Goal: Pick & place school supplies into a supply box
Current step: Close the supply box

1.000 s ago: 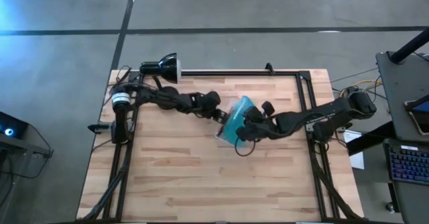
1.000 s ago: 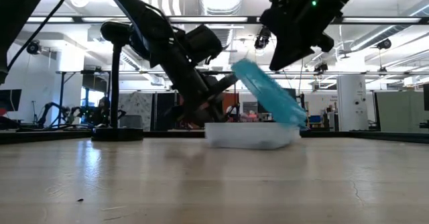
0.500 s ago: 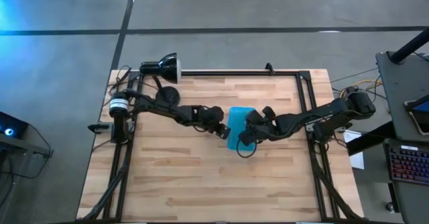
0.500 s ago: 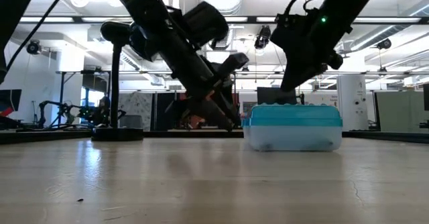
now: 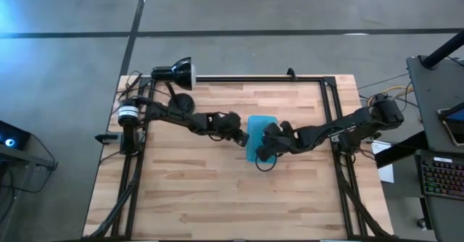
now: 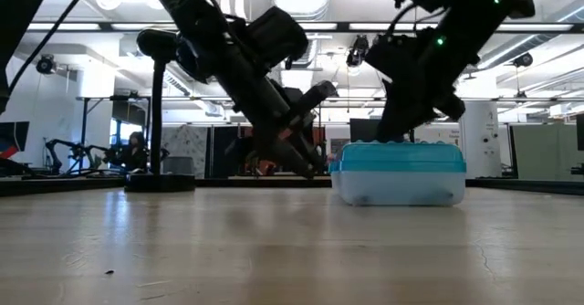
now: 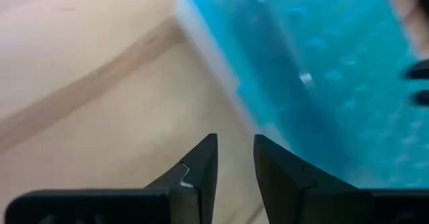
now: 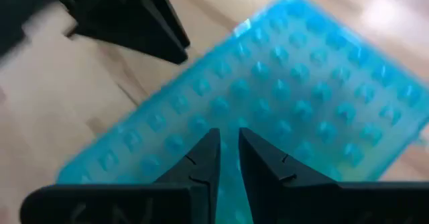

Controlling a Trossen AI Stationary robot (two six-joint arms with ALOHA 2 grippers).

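Observation:
The supply box lies shut near the table's middle, its teal lid on top of the clear whitish base, which rests flat on the wood. My right gripper is shut and stands over the lid, pointing down at it. My left gripper is part open and hovers just off the box's left side, slanting down at the table; it does not plainly touch the box. No school supplies can be made out; what lies inside the box is hidden. My right gripper meets the box's teal lid on its studded top face, near the middle. It comes from above, slanting down, with the shut fingertips on the lid. The box stays flat on the table, lid on top.
A black desk lamp stands at the table's far left corner, its base on the wood. A black frame rail runs along the far edge. Bare wood lies toward the near edge.
The teal lid, tilted up a second ago, has swung down onto the clear base, and the box has turned square to the table. My right gripper came down over the lid. My left gripper moved slightly toward the near edge, beside the box.

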